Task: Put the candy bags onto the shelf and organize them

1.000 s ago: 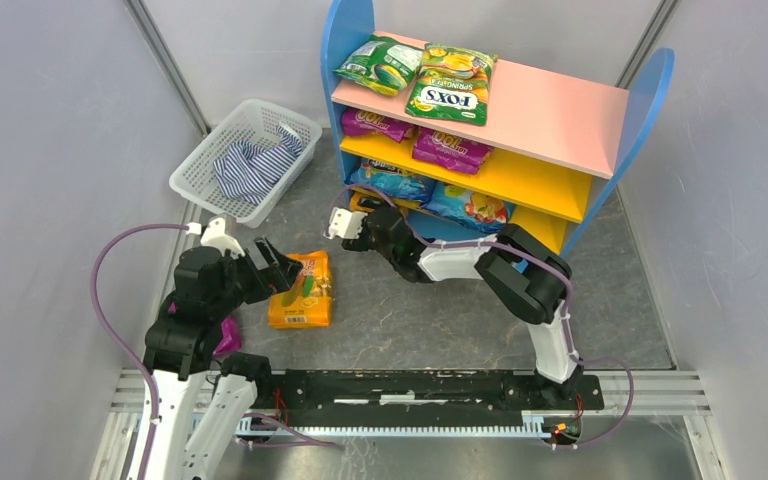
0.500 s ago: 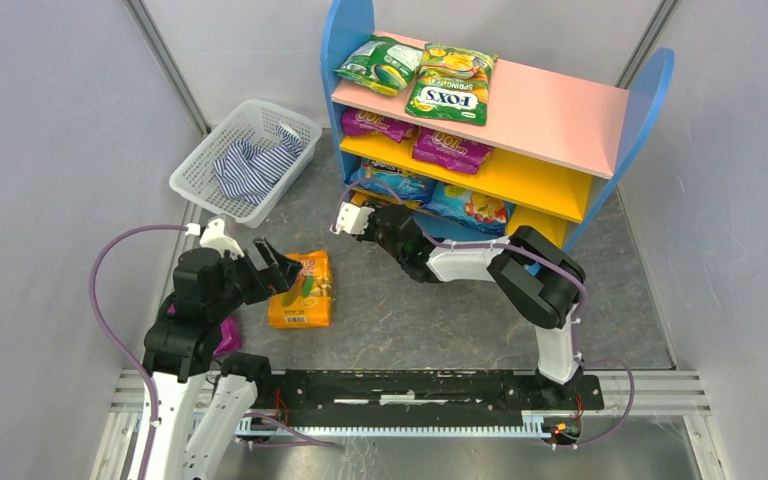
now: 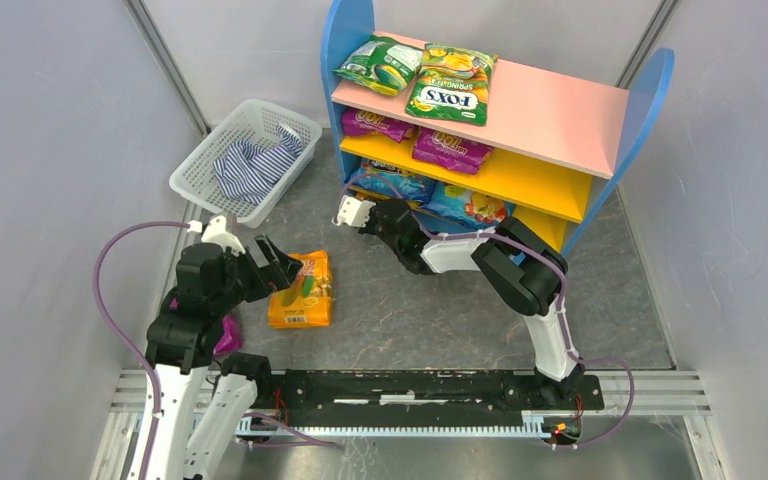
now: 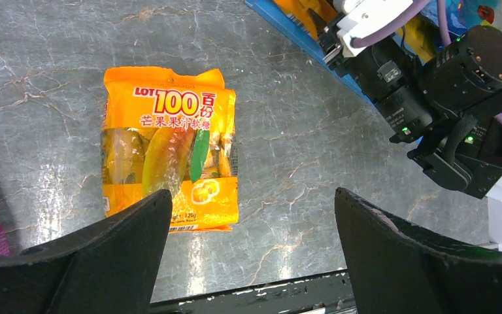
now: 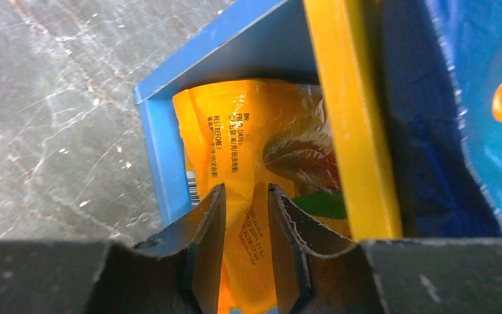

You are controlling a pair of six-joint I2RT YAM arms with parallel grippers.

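Note:
The shelf (image 3: 560,112) stands at the back with a green bag (image 3: 380,62) and a FOX'S bag (image 3: 452,82) on its pink top, purple bags (image 3: 450,150) on the yellow board and blue bags (image 3: 468,205) on the lower yellow board. My right gripper (image 3: 368,200) is at the left end of the base. In the right wrist view it (image 5: 245,190) is partly open at an orange candy bag (image 5: 261,131) that lies inside the blue base frame (image 5: 153,150). My left gripper (image 3: 285,268) is open above another orange bag (image 3: 302,290), which lies flat in the left wrist view (image 4: 170,150).
A white mesh basket (image 3: 192,172) with a striped cloth (image 3: 250,165) sits left of the shelf. A purple bag (image 3: 228,335) lies on the floor beside the left arm. The black rail (image 3: 410,385) runs along the near edge.
My right gripper has moved a little and partly closed at the orange bag in the bottom tier. The left arm has barely moved.

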